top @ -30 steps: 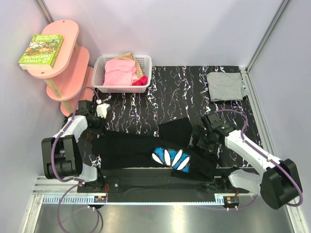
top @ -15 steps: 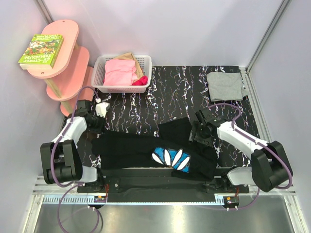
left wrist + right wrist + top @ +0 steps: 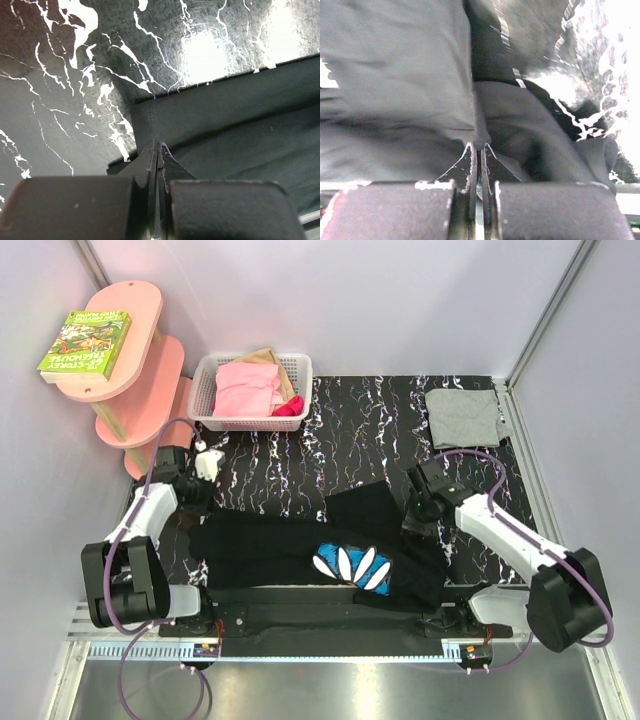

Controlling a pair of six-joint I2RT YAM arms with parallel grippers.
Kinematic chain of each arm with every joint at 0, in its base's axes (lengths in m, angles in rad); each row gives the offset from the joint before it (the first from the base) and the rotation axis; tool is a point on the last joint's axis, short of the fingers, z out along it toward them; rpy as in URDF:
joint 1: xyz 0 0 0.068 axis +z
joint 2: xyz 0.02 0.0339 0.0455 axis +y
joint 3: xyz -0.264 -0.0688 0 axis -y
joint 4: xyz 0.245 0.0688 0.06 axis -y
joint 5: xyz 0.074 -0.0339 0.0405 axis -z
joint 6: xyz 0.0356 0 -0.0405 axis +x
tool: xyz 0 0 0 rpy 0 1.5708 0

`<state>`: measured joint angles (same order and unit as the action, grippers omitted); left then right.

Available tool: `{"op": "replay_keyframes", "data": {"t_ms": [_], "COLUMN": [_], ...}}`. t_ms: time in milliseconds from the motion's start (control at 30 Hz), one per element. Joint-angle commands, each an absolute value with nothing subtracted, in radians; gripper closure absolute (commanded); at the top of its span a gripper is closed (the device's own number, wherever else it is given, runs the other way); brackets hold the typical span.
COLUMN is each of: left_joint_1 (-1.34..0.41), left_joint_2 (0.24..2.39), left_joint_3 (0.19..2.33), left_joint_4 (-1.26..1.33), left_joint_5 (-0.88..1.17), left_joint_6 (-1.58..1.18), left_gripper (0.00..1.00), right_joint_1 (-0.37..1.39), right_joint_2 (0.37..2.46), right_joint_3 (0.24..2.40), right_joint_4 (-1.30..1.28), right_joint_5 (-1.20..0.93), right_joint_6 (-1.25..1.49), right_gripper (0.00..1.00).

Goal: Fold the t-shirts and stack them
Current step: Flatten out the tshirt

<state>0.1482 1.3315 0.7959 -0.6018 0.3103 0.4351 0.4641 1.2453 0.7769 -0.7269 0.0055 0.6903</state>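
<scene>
The black t-shirt [image 3: 300, 540] with a blue-and-white petal print [image 3: 352, 566] lies stretched across the near part of the table. My left gripper [image 3: 196, 508] is shut on its left hem corner [image 3: 150, 120], the cloth pinched at the fingertips. At the shirt's right end, my right gripper [image 3: 412, 523] is shut on a fold of the black cloth [image 3: 485, 125]. The light grey t-shirt [image 3: 462, 417] lies folded at the far right of the table, away from both grippers.
A white basket [image 3: 205, 410] with pink clothes stands at the back left. A pink shelf [image 3: 140, 370] with a book [image 3: 85, 343] is beside it. The walls of the enclosure close in the sides, and the arm bases sit at the near edge.
My right gripper has shut on the black shirt's right end after being open. The right arm shifted slightly. The left gripper has stayed shut on the hem.
</scene>
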Motion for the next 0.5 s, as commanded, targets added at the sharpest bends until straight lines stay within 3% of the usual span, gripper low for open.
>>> {"op": "replay_keyframes", "data": {"t_ms": [0, 267, 467], "left_joint_1": [0.144, 0.146, 0.143], "left_joint_2": [1.269, 1.118, 1.123], "left_joint_3": [0.879, 1.129, 1.014], "left_joint_4": [-0.627, -0.799, -0.782], "left_joint_5": [0.301, 0.287, 0.301], "left_joint_6": [0.419, 0.397, 0.399], "left_gripper": [1.0, 1.0, 1.0], "right_joint_1": [0.471, 0.471, 0.471], "right_joint_2": [1.14, 0.991, 0.917], "right_joint_3": [1.006, 1.272, 1.236], "right_joint_4": [-0.817, -1.002, -1.043], "right_joint_5": [0.017, 0.003, -0.023], "right_joint_6": [0.673, 0.647, 0.669], "right_gripper": [1.0, 1.0, 1.0]}}
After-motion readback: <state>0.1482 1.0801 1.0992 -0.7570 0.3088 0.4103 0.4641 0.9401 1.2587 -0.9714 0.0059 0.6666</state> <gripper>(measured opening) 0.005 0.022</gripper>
